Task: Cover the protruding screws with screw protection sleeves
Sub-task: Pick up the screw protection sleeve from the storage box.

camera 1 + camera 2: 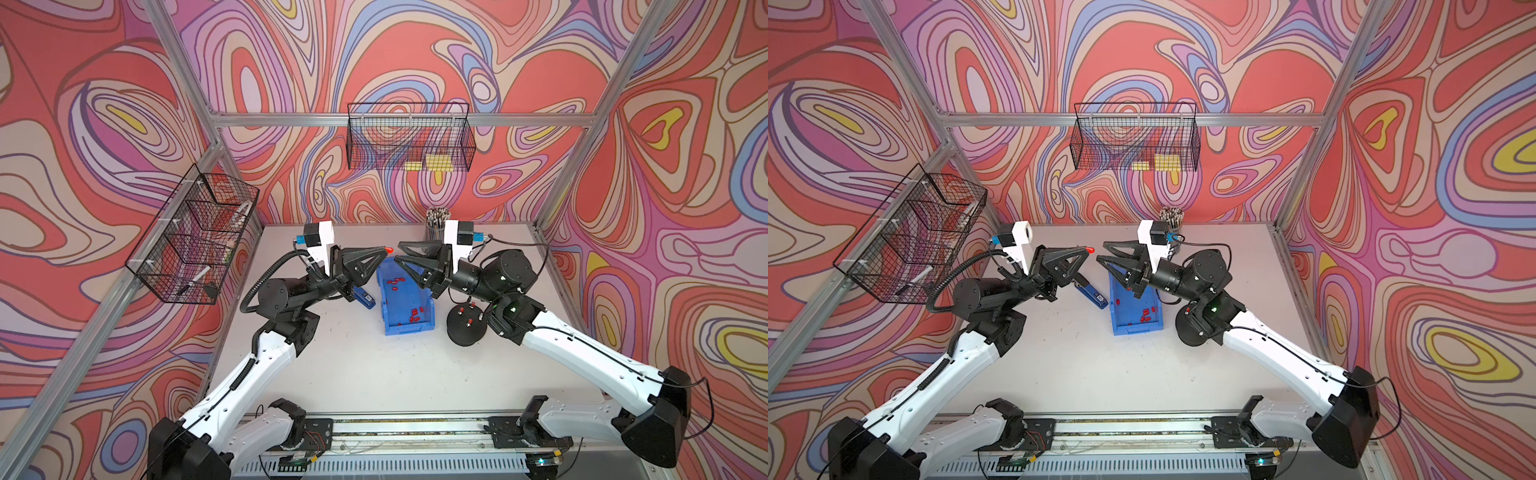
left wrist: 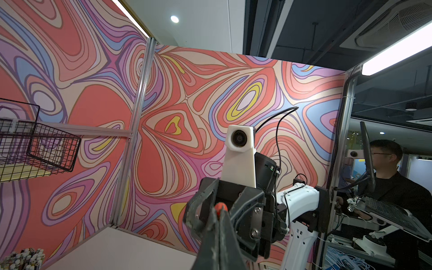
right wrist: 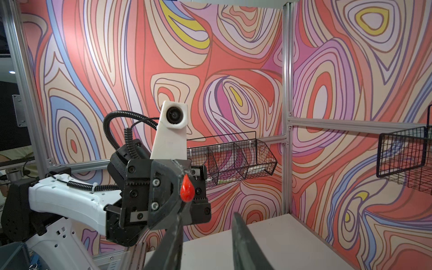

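My left gripper [image 1: 385, 250] is shut on one red screw protection sleeve [image 1: 389, 250], which pokes out of its tip above the blue bin [image 1: 409, 330]. The held sleeve [image 2: 221, 207] also shows in the left wrist view, and in the right wrist view the sleeve [image 3: 187, 192] is close to one fingertip. My right gripper [image 1: 397, 252] faces it, open, tips just short of the sleeve. Several loose sleeves [image 1: 415, 318] lie in the bin. The black round base [image 1: 465, 332] stands right of the bin, under my right arm. Some of its protruding screws [image 1: 481, 316] wear red sleeves.
A blue stapler [image 1: 363, 297] lies left of the bin under my left gripper. A cup of pencils [image 1: 437, 220] stands at the back of the table. Wire baskets hang on the back wall [image 1: 409, 137] and the left wall [image 1: 195, 237].
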Controlling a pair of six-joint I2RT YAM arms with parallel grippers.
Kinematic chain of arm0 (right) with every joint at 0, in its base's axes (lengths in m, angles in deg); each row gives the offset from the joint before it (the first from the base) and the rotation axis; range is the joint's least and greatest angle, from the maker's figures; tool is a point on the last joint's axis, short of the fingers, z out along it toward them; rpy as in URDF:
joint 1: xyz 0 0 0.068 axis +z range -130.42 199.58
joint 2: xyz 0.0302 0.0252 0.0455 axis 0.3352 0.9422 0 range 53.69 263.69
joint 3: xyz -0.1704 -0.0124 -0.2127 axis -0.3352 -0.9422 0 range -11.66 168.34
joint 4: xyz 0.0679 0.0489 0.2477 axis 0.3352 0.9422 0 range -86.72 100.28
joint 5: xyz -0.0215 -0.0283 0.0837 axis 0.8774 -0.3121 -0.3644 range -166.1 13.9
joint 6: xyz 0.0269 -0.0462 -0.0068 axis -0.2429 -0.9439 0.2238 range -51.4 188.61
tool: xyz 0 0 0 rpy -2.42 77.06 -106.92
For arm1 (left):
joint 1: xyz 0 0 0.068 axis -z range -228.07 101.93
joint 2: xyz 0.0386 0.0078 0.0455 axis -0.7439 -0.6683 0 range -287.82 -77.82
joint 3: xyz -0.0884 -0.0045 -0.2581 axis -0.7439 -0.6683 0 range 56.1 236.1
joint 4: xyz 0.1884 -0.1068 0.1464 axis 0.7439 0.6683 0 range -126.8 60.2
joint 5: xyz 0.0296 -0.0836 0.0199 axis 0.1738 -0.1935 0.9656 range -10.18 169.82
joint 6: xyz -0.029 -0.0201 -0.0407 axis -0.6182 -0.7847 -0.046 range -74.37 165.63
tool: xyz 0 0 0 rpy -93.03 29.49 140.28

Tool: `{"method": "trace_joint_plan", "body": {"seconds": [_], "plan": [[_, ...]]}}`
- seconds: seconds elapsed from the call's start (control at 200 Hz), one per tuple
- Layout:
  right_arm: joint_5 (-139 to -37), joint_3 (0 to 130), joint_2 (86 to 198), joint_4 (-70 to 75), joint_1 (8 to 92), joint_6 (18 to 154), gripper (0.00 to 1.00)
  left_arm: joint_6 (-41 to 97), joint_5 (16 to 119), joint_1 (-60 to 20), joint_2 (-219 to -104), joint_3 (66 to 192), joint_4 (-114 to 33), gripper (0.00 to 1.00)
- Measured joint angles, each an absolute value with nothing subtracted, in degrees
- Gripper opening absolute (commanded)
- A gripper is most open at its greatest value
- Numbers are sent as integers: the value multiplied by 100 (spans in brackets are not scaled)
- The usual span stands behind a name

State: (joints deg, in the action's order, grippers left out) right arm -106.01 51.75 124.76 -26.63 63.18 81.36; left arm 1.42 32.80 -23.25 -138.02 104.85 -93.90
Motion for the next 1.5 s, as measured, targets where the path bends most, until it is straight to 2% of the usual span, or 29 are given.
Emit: {"method": "trace_joint_plan", "body": {"seconds": [0.541, 1.397, 1.497], "plan": [[-10767, 5265, 12618, -2766, 6318, 8239, 26, -116, 3269, -2325, -14049, 10485, -9713, 0], [-10852, 5390, 12672, -2812, 6318, 8293, 21, -271, 3238, -2325, -14156, 10468, -9895, 0], [-10857, 5403, 12672, -2847, 6318, 8295, 17, -280, 3229, -2325, -14163, 10450, -9943, 0]]}}
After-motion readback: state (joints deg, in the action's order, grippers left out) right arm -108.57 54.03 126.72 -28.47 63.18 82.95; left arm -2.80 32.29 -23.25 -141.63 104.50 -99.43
